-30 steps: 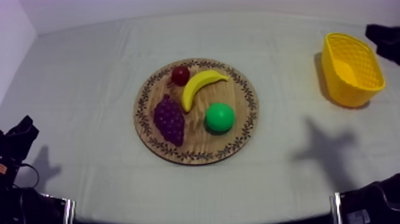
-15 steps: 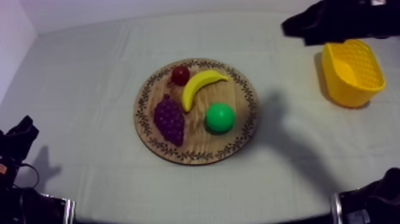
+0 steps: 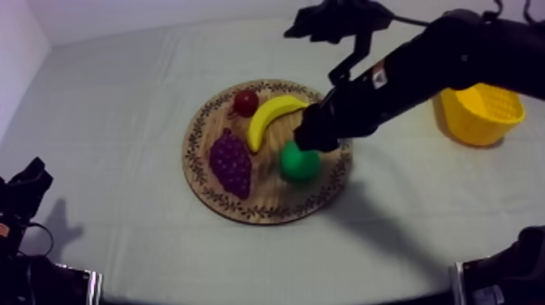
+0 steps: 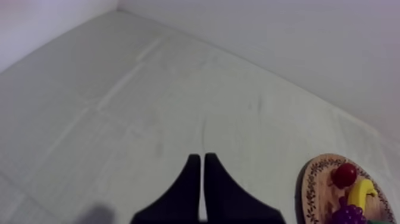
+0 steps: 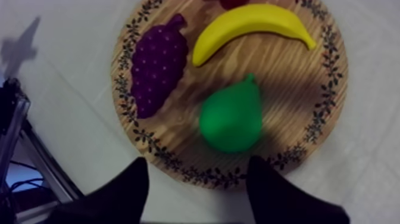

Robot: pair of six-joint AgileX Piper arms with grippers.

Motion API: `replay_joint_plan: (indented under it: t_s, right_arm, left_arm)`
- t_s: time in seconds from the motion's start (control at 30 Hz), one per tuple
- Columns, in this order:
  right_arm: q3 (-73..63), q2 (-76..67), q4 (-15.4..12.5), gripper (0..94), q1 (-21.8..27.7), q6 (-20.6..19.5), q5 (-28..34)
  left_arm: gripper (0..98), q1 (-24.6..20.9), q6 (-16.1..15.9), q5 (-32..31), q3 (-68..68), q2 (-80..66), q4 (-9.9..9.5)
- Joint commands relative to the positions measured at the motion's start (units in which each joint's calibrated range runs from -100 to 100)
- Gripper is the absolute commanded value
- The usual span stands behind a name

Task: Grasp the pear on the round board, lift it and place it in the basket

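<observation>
Right wrist view: right gripper, fingers spread, hovers over the pear; closing off-centre could roll it against the banana.

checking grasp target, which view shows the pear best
Right wrist view: the pear lies whole on the wooden board, ahead of the open right gripper. In the top view, the right arm hides its upper part.

Soft even light, a faint grey shadow on the cloth beside the wooden board.
</observation>
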Motion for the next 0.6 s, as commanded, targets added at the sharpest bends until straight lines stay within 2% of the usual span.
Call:
replay_joint_plan:
  t_s: [0.0,0.3,0.57]
  right_arm:
    - [-0.11,2.01,0.37,56.2,-0.03,-1.44,-0.21]
    - [-2.46,9.31,3.40,72.2,-0.65,-3.27,-0.68]
    - [-4.95,15.24,5.03,78.3,-0.73,-4.23,-0.38]
  left_arm:
    - [0.1,-0.02,0.00,0.05,0.02,0.02,0.00]
    - [0.1,-0.02,0.00,0.05,0.02,0.02,0.00]
    - [0.1,-0.02,0.00,0.05,0.02,0.02,0.00]
